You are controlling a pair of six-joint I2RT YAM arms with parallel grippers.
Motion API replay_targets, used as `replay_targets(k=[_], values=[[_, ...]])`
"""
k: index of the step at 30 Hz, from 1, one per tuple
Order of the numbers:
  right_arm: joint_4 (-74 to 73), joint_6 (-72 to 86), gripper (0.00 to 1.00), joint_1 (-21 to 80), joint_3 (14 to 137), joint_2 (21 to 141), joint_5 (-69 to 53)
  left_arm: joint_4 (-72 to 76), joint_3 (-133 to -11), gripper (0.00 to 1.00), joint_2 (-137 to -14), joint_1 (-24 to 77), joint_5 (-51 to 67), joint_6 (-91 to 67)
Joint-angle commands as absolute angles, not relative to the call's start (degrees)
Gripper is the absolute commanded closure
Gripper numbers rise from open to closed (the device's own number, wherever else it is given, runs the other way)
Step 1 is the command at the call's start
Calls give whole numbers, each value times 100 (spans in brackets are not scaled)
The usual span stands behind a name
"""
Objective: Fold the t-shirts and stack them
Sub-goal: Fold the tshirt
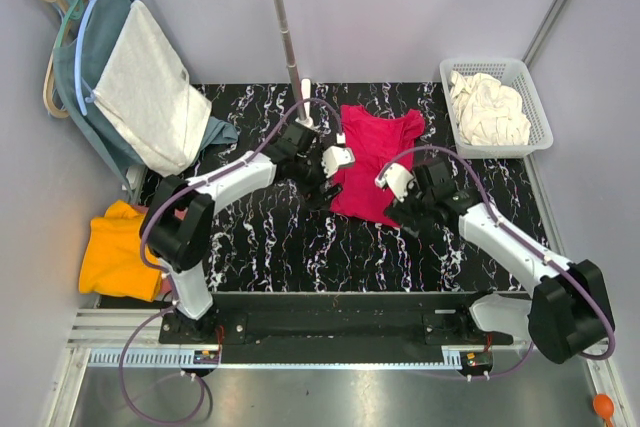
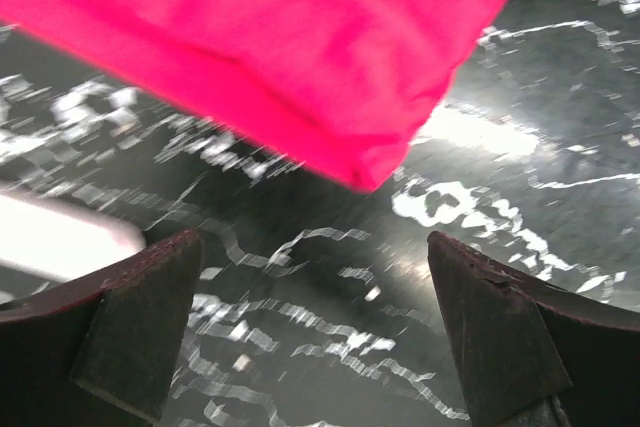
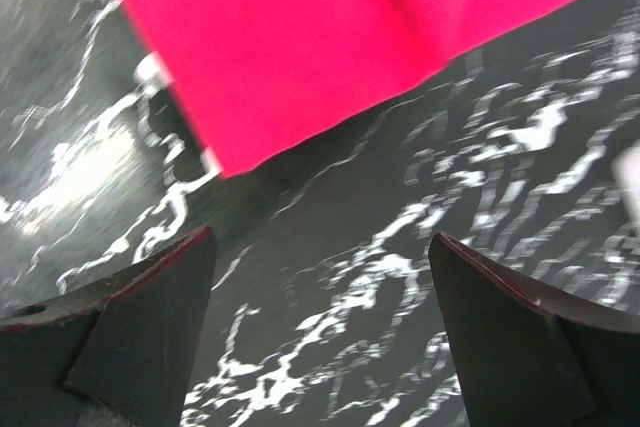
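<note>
With the left gripper (image 2: 320, 347) and right gripper (image 3: 320, 347) both spread wide and empty at 9 and 4 o'clock of the crimson shirt (image 1: 370, 162) lying mid-table (image 1: 270, 237), a shallow pinch may catch one layer and drag the cloth askew.

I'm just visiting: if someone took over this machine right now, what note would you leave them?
Left gripper: open, empty, above the table by a corner of the crimson-pink shirt.
Right gripper: open, empty, by another corner of it.
Orange-yellow shirt: folded at the table's left side.
Cream-white shirt: in the basket.
Done: the orange-yellow shirt is stacked on a pink one; the crimson-pink shirt's sleeves are spread.
Left: fold and stack the crimson-pink and cream-white shirts.
</note>
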State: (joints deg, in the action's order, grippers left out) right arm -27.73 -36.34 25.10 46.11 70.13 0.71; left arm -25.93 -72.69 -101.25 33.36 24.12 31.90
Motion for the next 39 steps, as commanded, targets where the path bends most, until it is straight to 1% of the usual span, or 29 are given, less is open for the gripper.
replay_targets(k=[1,8,18,29,32,34,39], values=[[-2611,-3665,6,2496,4333,6750,-352,-2979,-7926,1,-10650,3436,3252,3076],[-2356,-3621,10,2496,4271,7022,-466,-3173,-8376,1,-11276,3542,3296,3252],[-1856,-3647,14,2496,4315,7707,-738,-3296,-8525,2,-11759,3612,3129,3401],[-1398,-3744,18,2496,4324,8323,-782,-3121,-8570,8,-12006,3709,2742,3156],[-1310,-3753,18,2496,4307,8437,-782,-2910,-8447,17,-12006,3805,2453,3041],[-1248,-3762,19,2496,4298,8525,-791,-2743,-8350,26,-12015,3893,2208,2980],[-1125,-3736,20,2505,4254,8692,-835,-2558,-8131,43,-12032,4034,1969,2988]])
